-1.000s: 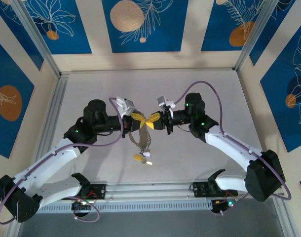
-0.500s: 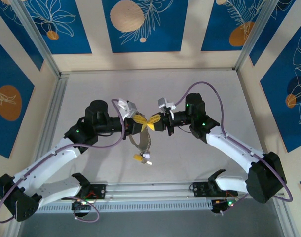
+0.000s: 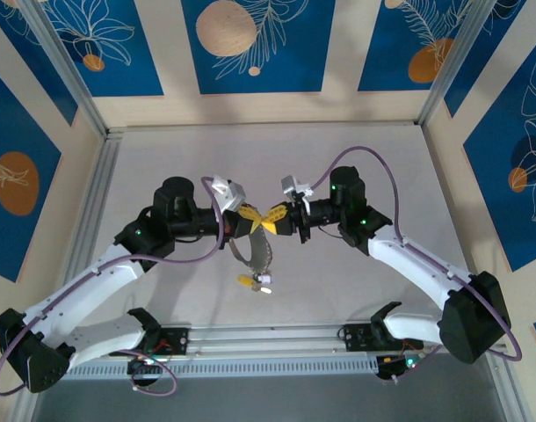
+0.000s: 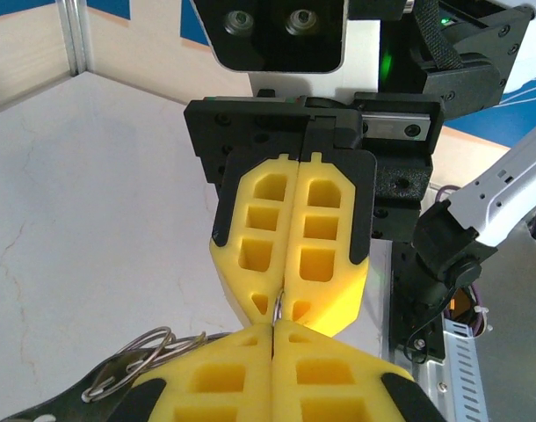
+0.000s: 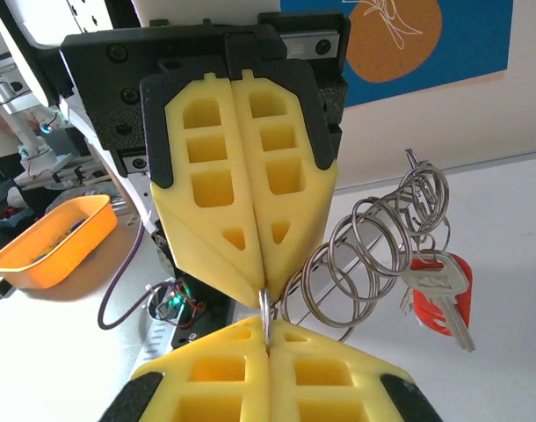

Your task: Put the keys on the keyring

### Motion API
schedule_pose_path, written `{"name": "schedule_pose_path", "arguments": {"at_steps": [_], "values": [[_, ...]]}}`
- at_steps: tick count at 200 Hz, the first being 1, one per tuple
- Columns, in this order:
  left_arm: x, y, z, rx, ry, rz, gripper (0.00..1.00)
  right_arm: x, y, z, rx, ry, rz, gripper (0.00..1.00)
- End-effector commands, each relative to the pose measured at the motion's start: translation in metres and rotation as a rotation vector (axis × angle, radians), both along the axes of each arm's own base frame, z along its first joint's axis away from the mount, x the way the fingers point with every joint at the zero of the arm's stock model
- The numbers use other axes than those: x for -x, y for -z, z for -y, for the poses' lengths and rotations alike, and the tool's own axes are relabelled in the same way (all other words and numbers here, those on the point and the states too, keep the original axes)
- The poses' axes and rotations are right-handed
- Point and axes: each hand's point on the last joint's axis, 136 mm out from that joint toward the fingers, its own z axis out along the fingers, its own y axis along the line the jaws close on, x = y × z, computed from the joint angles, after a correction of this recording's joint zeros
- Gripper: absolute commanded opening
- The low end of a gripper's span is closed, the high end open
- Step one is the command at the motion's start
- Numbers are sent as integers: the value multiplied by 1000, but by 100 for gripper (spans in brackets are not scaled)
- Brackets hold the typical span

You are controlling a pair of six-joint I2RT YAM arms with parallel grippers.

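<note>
My left gripper [image 3: 253, 217] and right gripper [image 3: 274, 219] meet tip to tip above the middle of the table, both shut. In the left wrist view my left gripper [image 4: 275, 325] faces the right one's yellow fingers [image 4: 250, 229]. The keyring [image 5: 373, 251], a cluster of thin grey wire loops, has one strand [image 5: 264, 308] pinched edge-on between both pairs of tips. My right gripper [image 5: 266, 329] holds it from its own side there. A key with a red tag [image 5: 437, 297] hangs on the loops. The loops [image 3: 249, 249] trail down to the keys [image 3: 256, 281] with yellow and white tags.
An orange bin [image 5: 53, 237] sits beyond the table's edge in the right wrist view. Purple cables loop over both arms [image 3: 373, 171]. The metal rail [image 3: 268, 338] with both arm bases runs along the near edge.
My left gripper has edged slightly towards the right one. Both stay tip to tip on the wire, and the hanging keys have barely shifted.
</note>
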Motion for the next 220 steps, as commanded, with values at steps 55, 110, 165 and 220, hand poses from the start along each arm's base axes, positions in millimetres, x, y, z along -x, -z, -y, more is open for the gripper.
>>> {"name": "schedule_pose_path", "arguments": {"at_steps": [55,110,165,220], "values": [[27,-2,12,-10,122,22,0,-6,-40,-8,-69,38,92,1],[27,-1,11,-10,117,31,0,-11,-33,-7,-59,51,25,0],[32,-2,10,-18,138,24,0,-10,-30,-3,-57,72,38,0],[27,-3,3,-46,94,56,0,-17,-21,-5,-26,103,21,10]]}}
